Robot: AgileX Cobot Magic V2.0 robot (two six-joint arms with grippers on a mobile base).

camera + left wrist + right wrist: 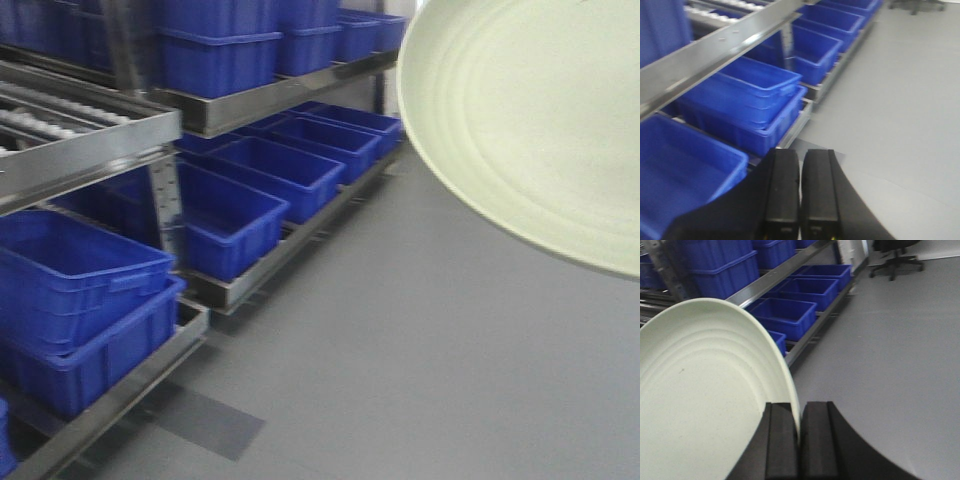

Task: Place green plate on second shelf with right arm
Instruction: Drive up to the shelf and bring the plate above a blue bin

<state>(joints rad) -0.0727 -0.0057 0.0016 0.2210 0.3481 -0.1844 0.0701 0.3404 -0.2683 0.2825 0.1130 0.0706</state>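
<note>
Plate (705, 390): pale green, round, with faint rings on its face; it was up in the air and tilted, on no shelf.
Plate in front view: it filled the upper right corner, cut off by the frame edges, over the floor (420, 350) to the right of the rack (165, 200).
Right tool (799, 412): clamped narrow on the plate's rim, the edge pinched between the two black fingers (781, 440); most of the plate spread to the left of the fingers.
Left tool (800, 156): fingers pressed together with nothing between them; it hung over the floor next to the rack's bottom level.
Rack: metal, several levels, running along the left side and away from the camera.
Bins (255, 170): blue, open-topped, in rows on the lower and upper levels; two near ones were nested, one in the other.
Roller shelf (60, 115): a level with rollers at upper left in the front view; I could not tell whether anything lay on it.
Floor: plain grey, with a darker rectangular patch (205, 420) near the rack's base.
Chair (895, 257): dark office chair, far back, well apart from the plate.
Sharpness: all views were slightly blurred.
</note>
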